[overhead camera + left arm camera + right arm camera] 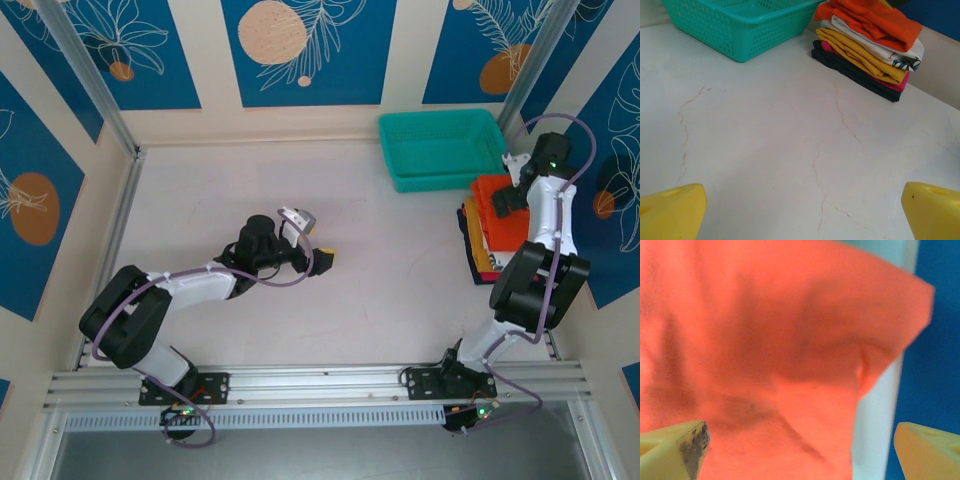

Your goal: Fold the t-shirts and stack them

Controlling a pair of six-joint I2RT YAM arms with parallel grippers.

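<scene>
The right gripper (800, 457) hangs with its jaws spread wide and empty. The orange-red t-shirt (765, 340) is close in front of its fingertips and lies on top of the folded stack (865, 55) of white, mustard, red and dark shirts. The left gripper (802, 215) is also spread open, holding nothing, well above the table (765, 150). The stack sits well ahead of it to its right, just beside the teal basket (740, 35).
</scene>
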